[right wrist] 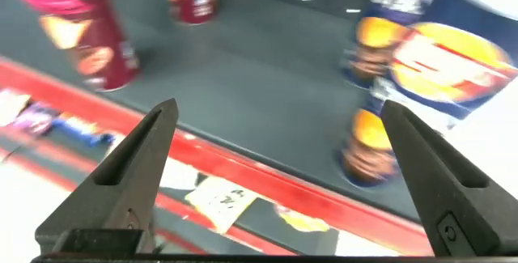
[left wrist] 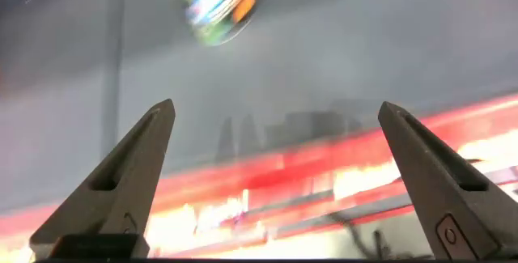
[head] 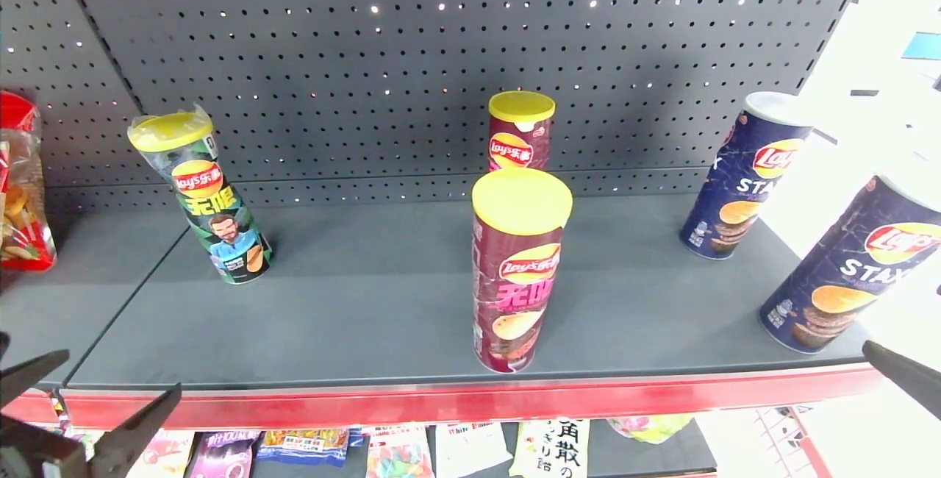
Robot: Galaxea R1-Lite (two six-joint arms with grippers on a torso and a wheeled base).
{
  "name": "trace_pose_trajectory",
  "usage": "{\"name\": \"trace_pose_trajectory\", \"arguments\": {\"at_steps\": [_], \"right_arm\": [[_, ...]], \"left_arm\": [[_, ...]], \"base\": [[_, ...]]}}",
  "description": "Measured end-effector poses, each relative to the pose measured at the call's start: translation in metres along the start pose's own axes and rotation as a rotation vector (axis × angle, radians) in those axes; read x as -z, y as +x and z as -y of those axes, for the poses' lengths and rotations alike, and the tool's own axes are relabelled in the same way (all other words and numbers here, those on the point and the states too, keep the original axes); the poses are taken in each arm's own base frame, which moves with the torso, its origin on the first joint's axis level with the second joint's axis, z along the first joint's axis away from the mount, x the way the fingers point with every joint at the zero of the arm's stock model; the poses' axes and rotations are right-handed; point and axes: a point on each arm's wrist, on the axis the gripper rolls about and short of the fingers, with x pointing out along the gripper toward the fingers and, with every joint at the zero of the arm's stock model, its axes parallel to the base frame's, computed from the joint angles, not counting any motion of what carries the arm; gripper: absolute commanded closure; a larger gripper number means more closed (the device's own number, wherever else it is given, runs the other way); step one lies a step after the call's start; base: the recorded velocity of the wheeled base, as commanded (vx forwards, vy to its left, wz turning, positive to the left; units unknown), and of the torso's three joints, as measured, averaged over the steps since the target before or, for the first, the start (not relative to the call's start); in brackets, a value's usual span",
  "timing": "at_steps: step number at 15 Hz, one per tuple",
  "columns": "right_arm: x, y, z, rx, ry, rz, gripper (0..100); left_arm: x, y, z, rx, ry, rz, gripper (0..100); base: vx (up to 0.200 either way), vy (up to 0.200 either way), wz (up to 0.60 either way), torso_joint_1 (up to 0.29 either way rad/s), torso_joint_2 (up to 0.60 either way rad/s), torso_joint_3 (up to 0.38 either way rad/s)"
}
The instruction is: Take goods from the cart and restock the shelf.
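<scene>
Several chip cans stand upright on the grey shelf point(head: 367, 316): a green can point(head: 220, 220) at the left, a maroon can point(head: 518, 272) near the front middle, a second maroon can point(head: 520, 132) behind it, and two blue cans point(head: 742, 176) point(head: 853, 265) at the right. My left gripper point(head: 122, 369) hangs open and empty in front of the shelf's red front edge point(head: 470, 401), at the left. In the left wrist view the left gripper point(left wrist: 277, 109) faces the green can point(left wrist: 214, 0). My right gripper point(right wrist: 279, 108) is open and empty before the nearest blue can point(right wrist: 453, 61); one finger point(head: 904, 379) shows at the right.
A perforated grey back panel point(head: 412, 59) closes the shelf behind the cans. A red snack bag point(head: 22, 191) sits at the far left. Packets point(head: 397, 452) lie on the shelf below. Bare shelf space lies between the green and maroon cans.
</scene>
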Motion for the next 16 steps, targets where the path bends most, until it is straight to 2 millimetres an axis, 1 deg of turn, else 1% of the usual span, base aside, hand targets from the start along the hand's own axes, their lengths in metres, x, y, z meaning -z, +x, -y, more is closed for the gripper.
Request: {"name": "trace_pose_trajectory", "arguments": {"at_steps": [1, 2, 5, 8, 14, 16], "right_arm": [[0.002, -0.003, 0.002, 0.047, 0.005, 0.0, 0], [0.004, -0.005, 0.004, 0.089, 0.01, -0.001, 0], [0.009, -0.011, 0.006, 0.158, 0.014, -0.002, 0], [0.011, -0.012, 0.007, 0.178, 0.015, -0.006, 0], [0.012, -0.012, 0.007, 0.181, -0.001, -0.005, 0], [0.012, -0.013, 0.007, 0.181, -0.01, -0.006, 0]], "left_arm": [[0.007, -0.01, -0.003, -0.026, -0.005, -0.011, 0], [0.01, -0.018, -0.006, -0.043, -0.015, 0.004, 0], [0.011, -0.033, -0.01, -0.065, -0.025, 0.077, 0], [0.011, -0.037, -0.011, -0.066, -0.029, 0.103, 0], [0.012, -0.039, -0.011, -0.066, -0.032, 0.114, 0], [0.013, -0.039, -0.011, -0.066, -0.03, 0.113, 0]], "base": [[0.0, 0.0, 0.0, 0.0, 0.0, 0.0], [0.0, 0.0, 0.0, 0.0, 0.0, 0.0], [0.0, 0.0, 0.0, 0.0, 0.0, 0.0], [-0.2, 0.0, 0.0, 0.009, 0.01, 0.002], [-0.2, 0.0, 0.0, -0.002, 0.0, 0.005], [0.0, 0.0, 0.0, 0.0, 0.0, 0.0]]}}
